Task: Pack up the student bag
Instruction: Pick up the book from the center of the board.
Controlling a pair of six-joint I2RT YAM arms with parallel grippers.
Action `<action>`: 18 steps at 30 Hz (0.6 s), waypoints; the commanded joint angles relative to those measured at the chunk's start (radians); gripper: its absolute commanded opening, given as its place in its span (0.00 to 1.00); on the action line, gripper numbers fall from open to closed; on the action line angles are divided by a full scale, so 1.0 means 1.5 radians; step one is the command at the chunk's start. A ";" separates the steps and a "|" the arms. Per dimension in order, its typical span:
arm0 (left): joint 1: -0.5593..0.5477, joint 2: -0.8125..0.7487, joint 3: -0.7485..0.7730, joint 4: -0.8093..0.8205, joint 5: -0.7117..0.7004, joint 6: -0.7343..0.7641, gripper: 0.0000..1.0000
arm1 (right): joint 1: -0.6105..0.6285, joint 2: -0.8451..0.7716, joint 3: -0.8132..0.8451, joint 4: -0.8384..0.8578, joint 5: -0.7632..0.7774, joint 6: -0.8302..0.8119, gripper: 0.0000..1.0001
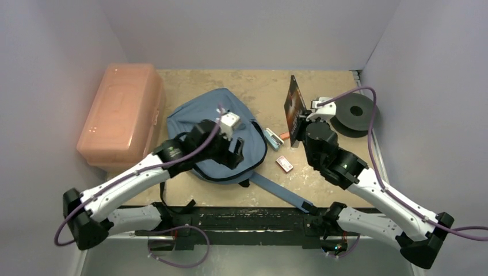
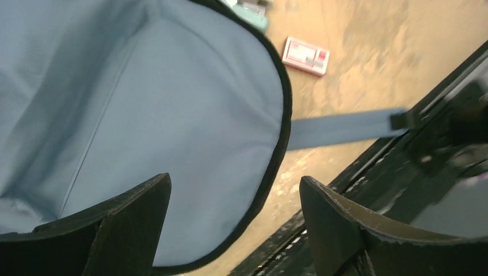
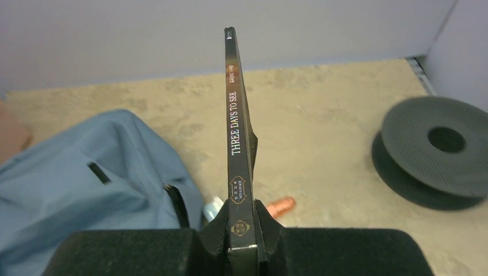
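Observation:
The student bag (image 1: 193, 123) lies flat in the middle of the table, blue-grey with black zipper trim, and one strap (image 1: 282, 192) trails toward the near edge. My left gripper (image 1: 233, 154) hovers over the bag's near right edge (image 2: 144, 103). It is open, its two fingers (image 2: 138, 224) wide apart with nothing between them. My right gripper (image 1: 302, 123) is shut on a thin black book (image 1: 294, 109), held upright on edge right of the bag. The book's spine (image 3: 236, 126) faces the right wrist camera, clamped at its lower end in that gripper (image 3: 241, 230).
A salmon-pink plastic box (image 1: 121, 112) stands at the left. A black spool (image 1: 352, 113) sits at the far right. A teal stapler (image 1: 271, 138), an orange marker (image 1: 278, 140) and a small pink packet (image 1: 284, 164) lie between bag and right arm. A black rail (image 1: 247, 218) runs along the near edge.

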 commanded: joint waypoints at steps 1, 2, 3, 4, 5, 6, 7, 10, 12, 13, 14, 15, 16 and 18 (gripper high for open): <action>-0.119 0.096 0.007 0.047 -0.170 0.154 0.82 | -0.002 -0.071 0.027 -0.150 0.091 0.091 0.00; -0.145 0.135 0.022 0.039 -0.199 0.164 0.82 | -0.003 -0.096 0.016 -0.148 0.096 0.099 0.00; -0.171 0.175 0.039 0.027 -0.232 0.174 0.82 | -0.003 -0.119 -0.003 -0.142 0.098 0.105 0.00; -0.193 0.213 0.061 0.013 -0.266 0.184 0.81 | -0.003 -0.142 -0.017 -0.137 0.098 0.112 0.00; -0.215 0.252 0.083 -0.004 -0.303 0.191 0.79 | -0.003 -0.161 -0.029 -0.133 0.098 0.118 0.00; -0.238 0.286 0.105 -0.021 -0.332 0.199 0.76 | -0.003 -0.178 -0.037 -0.131 0.096 0.124 0.00; -0.251 0.318 0.124 -0.035 -0.355 0.205 0.73 | -0.003 -0.191 -0.044 -0.131 0.094 0.129 0.00; -0.272 0.377 0.158 -0.062 -0.400 0.208 0.67 | -0.003 -0.203 -0.047 -0.137 0.089 0.137 0.00; -0.277 0.404 0.169 -0.079 -0.427 0.199 0.58 | -0.003 -0.197 -0.042 -0.148 0.089 0.141 0.00; -0.279 0.412 0.175 -0.092 -0.446 0.191 0.52 | -0.003 -0.194 -0.042 -0.150 0.088 0.141 0.00; -0.280 0.416 0.179 -0.102 -0.462 0.184 0.48 | -0.003 -0.192 -0.042 -0.150 0.087 0.142 0.00; -0.281 0.418 0.179 -0.108 -0.472 0.180 0.46 | -0.003 -0.189 -0.042 -0.152 0.084 0.144 0.00; -0.282 0.417 0.177 -0.110 -0.477 0.179 0.45 | -0.003 -0.187 -0.044 -0.152 0.082 0.148 0.00; -0.282 0.412 0.174 -0.115 -0.481 0.178 0.43 | -0.003 -0.185 -0.050 -0.146 0.074 0.151 0.00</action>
